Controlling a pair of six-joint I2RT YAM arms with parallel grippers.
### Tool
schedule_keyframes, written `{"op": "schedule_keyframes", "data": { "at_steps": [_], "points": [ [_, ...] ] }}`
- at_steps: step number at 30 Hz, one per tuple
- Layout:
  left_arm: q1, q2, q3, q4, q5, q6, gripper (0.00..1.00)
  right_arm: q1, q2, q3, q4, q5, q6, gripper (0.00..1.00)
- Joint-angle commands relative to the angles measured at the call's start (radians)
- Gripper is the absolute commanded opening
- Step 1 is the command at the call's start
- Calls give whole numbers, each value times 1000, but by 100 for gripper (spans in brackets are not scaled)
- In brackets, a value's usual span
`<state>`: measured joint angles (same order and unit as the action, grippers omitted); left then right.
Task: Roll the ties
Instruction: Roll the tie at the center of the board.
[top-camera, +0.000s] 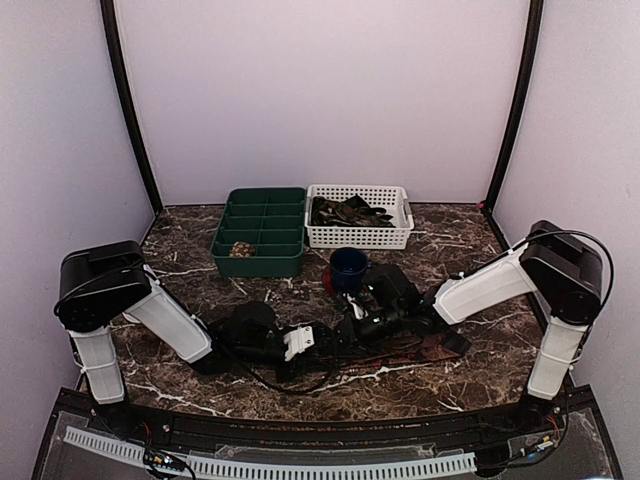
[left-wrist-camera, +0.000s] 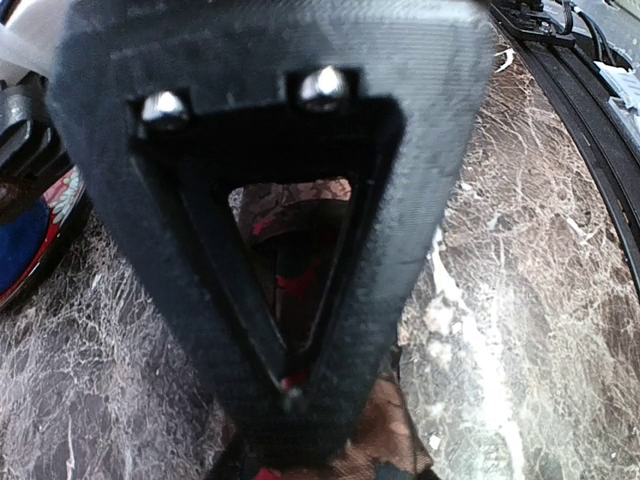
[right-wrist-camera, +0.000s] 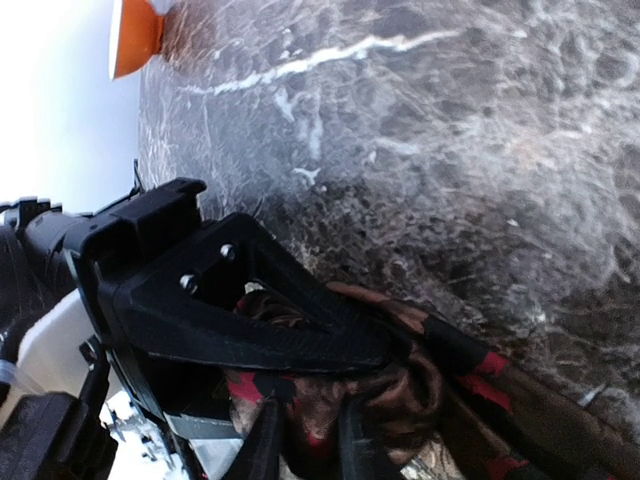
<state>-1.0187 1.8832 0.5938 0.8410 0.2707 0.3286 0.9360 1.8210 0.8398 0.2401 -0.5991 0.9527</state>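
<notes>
One tie (top-camera: 432, 346) lies across the marble table in front of both arms, brown with red and black patches. My left gripper (top-camera: 322, 338) presses down on one end; in the left wrist view the jaws (left-wrist-camera: 290, 395) are closed on the tie (left-wrist-camera: 395, 435). My right gripper (top-camera: 365, 318) meets it from the right. In the right wrist view it (right-wrist-camera: 365, 395) is shut on a bunched, partly coiled part of the tie (right-wrist-camera: 410, 380), and the rest trails off to the lower right. A rolled tie (top-camera: 240, 249) sits in the green tray. More ties (top-camera: 345, 211) lie in the white basket.
A green compartment tray (top-camera: 262, 230) and a white basket (top-camera: 395, 236) stand at the back. A blue mug (top-camera: 348, 268) stands just behind the grippers, and also shows at the left of the left wrist view (left-wrist-camera: 22, 240). Black cables loop by the left arm (top-camera: 300, 382).
</notes>
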Motion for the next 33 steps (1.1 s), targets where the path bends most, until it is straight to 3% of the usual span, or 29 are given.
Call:
{"op": "schedule_keyframes", "data": {
  "at_steps": [1,2,5,13,19,23,28,33],
  "points": [
    [-3,47,-12,-122,-39,8,27,37,62,5,-14,7,-22,7],
    [-3,47,-12,-121,-39,7,27,36,65,-5,-13,9,-24,1],
    [-3,40,-14,-110,-38,-4,32,31,65,-44,24,10,-9,0],
    [-3,-54,-16,-79,-52,-22,66,14,55,-132,105,17,5,0],
    [-3,-155,-40,8,-21,-63,98,-13,38,-189,133,36,2,0],
    [-3,-226,-114,125,-34,-129,99,-39,22,-213,138,42,-12,0],
    [-2,-264,-300,490,-159,-328,99,-69,12,-238,131,46,-33,0],
    [6,-262,-273,355,-83,-340,99,-91,1,-283,137,57,-42,0]
  ]
}}
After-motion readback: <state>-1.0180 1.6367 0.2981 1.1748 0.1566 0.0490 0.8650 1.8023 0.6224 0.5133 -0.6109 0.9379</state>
